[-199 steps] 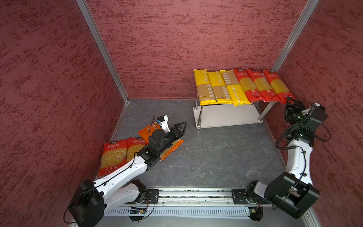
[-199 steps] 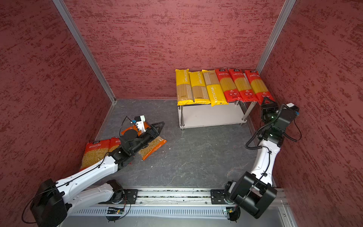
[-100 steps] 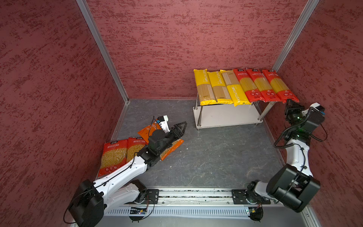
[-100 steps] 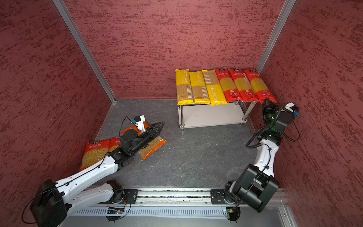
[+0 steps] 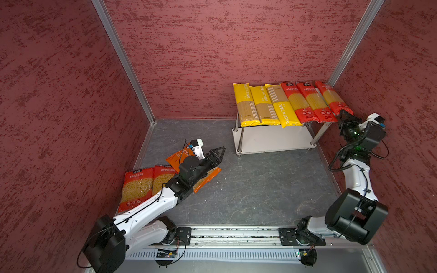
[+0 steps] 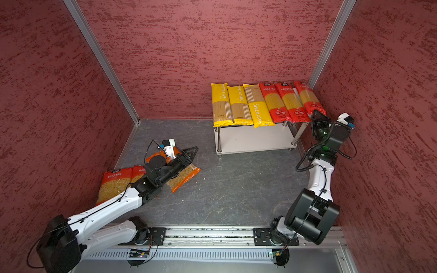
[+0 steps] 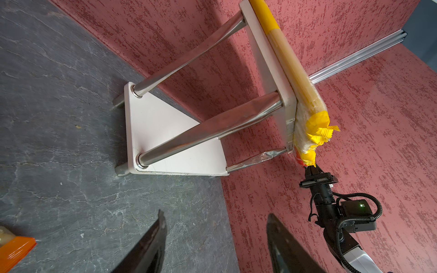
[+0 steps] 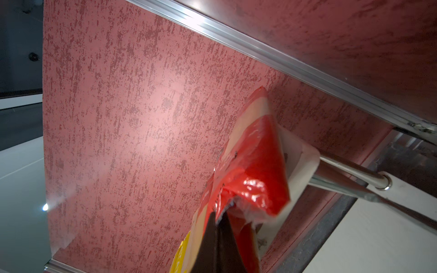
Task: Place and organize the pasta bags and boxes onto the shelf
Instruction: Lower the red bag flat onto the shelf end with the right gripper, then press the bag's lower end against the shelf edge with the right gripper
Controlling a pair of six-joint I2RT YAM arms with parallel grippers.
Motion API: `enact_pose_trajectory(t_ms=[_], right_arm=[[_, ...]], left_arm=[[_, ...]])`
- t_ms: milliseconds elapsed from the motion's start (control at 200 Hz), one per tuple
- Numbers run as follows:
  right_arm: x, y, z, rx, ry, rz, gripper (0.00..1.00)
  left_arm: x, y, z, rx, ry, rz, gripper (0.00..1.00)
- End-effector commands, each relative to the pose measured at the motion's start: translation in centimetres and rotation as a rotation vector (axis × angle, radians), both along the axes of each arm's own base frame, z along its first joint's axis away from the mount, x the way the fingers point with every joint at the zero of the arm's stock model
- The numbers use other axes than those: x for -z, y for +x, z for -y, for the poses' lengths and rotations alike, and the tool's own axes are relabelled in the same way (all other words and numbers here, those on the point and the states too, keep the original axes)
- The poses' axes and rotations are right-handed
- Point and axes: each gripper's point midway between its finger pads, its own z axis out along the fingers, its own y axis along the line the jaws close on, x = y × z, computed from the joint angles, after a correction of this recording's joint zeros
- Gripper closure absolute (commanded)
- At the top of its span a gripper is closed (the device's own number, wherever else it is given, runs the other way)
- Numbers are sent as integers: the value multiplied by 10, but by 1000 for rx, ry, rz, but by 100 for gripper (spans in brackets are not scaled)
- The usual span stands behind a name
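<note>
The shelf (image 5: 272, 141) stands at the far right of the table (image 5: 248, 189). Its top board carries six long packs side by side: three yellow PASTATIME spaghetti packs (image 5: 262, 105), then three red spaghetti packs (image 5: 309, 102). The right hand (image 5: 344, 113) is clenched at the overhanging near end of the rightmost red pack (image 8: 255, 165); whether it pinches the film I cannot tell. On the table lie two wide red short-pasta packs (image 5: 142, 184) and an orange short-pasta pack (image 6: 184, 176). Above the orange one, the left hand (image 5: 218, 154) hovers released.
</note>
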Motion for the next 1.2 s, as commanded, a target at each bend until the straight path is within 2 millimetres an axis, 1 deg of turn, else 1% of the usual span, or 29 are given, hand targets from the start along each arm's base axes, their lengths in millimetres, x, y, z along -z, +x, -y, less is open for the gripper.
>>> enact_pose_trajectory(t_ms=[0, 70, 120, 210, 311, 431, 531, 671, 721, 766, 776, 787, 1012, 1107, 1122, 1152, 1197], right_arm=[[-30, -5, -8, -14, -56, 75, 98], [-21, -5, -9, -24, -57, 47, 98], [-12, -8, -7, -19, -46, 31, 100], [-2, -13, -6, -17, -28, 33, 100], [-3, -14, -8, -41, -37, 50, 100], [-13, -16, -7, -71, -106, 61, 100], [-16, -15, -17, -150, -165, 59, 100], [-10, -9, -26, -240, -160, 53, 100], [-11, -7, -28, -264, -156, 58, 100], [-16, -8, -31, -285, -158, 69, 100], [-9, -4, -28, -288, -144, 56, 100], [-7, -2, -27, -290, -137, 51, 100], [5, -2, -22, -263, -103, 7, 100], [12, -1, -16, -248, -61, -21, 87], [4, -7, -19, -246, -70, -7, 85], [3, -9, -19, -241, -60, -3, 80], [1, -12, -19, -233, -46, 6, 75]], left_arm=[[3, -2, -1, 2, 4, 3, 34], [3, -4, -5, -7, 8, 5, 34], [4, -5, -7, -12, 10, 3, 34], [5, -6, -11, -19, 11, 1, 34], [5, -7, -11, -14, 12, -1, 34], [5, -6, -9, -9, 9, -4, 34], [8, -5, -8, -10, 10, -12, 34], [8, -2, -3, 3, 10, -17, 34], [7, -2, 0, 11, 9, -17, 34], [6, -2, 3, 16, 7, -14, 34], [6, -1, 3, 16, 7, -14, 34], [6, -2, 3, 18, 7, -15, 34], [6, -3, 2, 11, 11, -13, 34], [5, -4, 1, 11, 13, -11, 34], [5, -4, 1, 11, 15, -10, 34], [5, -4, 1, 10, 15, -11, 34], [6, -4, 0, 9, 14, -12, 34]])
